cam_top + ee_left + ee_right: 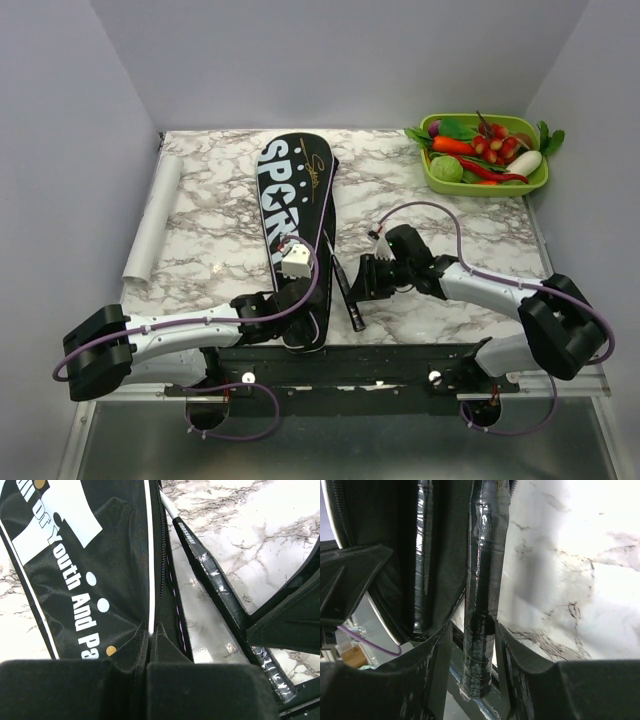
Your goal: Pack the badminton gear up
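The black cover [290, 190] lettered "SPORT" lies lengthwise at mid-table, narrow end toward me. My left gripper [292, 298] is shut on the cover's zipper edge near that end; the left wrist view shows the jaws [151, 627] pinching the white-piped fabric [100, 555]. A racket's black handle [349, 295] sticks out of the cover's right side and also shows in the left wrist view [210, 575]. My right gripper [365, 280] is open, and its fingers [472, 626] straddle this handle [482, 580]. A second handle [422, 555] lies inside the cover's opening.
A green tray [480, 191] of toy vegetables stands at the back right corner. A white paper roll [150, 225] lies along the table's left edge. The black rail [380, 362] runs along the near edge just below both grippers.
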You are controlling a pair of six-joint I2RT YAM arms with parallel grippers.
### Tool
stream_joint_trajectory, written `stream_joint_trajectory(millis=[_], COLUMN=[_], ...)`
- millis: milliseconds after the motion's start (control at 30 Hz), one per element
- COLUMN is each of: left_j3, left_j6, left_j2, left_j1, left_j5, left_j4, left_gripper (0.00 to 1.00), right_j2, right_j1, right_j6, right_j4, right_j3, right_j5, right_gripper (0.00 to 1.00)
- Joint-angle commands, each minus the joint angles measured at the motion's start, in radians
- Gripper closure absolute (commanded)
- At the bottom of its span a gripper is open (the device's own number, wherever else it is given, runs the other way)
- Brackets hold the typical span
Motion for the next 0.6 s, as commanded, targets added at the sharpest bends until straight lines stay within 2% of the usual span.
stream_joint_trajectory(millis=[0,267,567], left_j3=[-0.004,0.004,0.015], left_j6=[-0.001,0.004,0.007], left_j2=[-0.033,-0.028,-0.023], left_j1=[0.003,0.005,0.003], left_j5=[0.001,0.002,0.008], left_j4=[0.046,0.046,0.051], left_gripper=[1.00,1.00,1.00], right_j2=[0.032,0.100,0.216], right_j1=[0.011,0.072,0.152], right_j6=[0.068,0.148,0.240], right_j4=[0.142,0.251,0.365], right_j3=[-0.026,-0.016,0.040], right_j5=[-0.087,-0.096,-0.093], right_gripper=[0.54,0.73,0.73])
